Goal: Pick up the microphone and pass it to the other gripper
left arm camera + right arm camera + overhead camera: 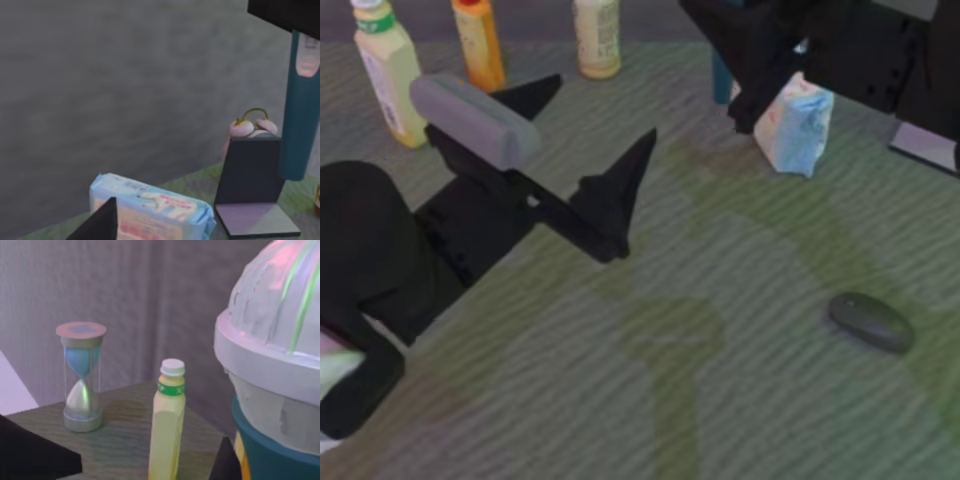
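Teal-handled, the microphone (301,105) hangs upright above the table's (720,400) far edge, toward its right corner, clamped in the right gripper (760,85), its white-silver head filling the right wrist view. Just beside it on the table lies a blue-and-white packet (797,125). Left gripper (590,150), fingers spread wide apart, hovers over the far left part, pointing toward the microphone.
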Robot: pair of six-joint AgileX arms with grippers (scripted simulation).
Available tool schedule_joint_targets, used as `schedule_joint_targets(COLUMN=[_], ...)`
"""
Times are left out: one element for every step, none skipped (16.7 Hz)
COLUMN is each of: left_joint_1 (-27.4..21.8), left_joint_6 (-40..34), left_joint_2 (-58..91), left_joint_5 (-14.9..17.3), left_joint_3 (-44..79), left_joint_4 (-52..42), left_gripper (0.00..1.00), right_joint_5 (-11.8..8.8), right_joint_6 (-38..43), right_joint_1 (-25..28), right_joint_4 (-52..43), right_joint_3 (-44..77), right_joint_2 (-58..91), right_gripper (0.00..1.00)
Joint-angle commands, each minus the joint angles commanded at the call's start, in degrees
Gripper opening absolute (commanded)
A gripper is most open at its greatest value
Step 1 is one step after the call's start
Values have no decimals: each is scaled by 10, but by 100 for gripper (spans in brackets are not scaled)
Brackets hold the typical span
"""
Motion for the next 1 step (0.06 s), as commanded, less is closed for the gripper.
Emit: schedule_joint_targets(left_joint_1=[1], left_joint_6=[0], left_joint_2=[-5], left_joint_5=[1], left_joint_3=[-5], left_joint_4=[1], left_gripper=[100], right_joint_5=[-4], right_joint_6=[0], right_joint_1=[-3], right_joint_4=[0], right_joint_3=[-3], right_joint_2=[-3], right_gripper=[0])
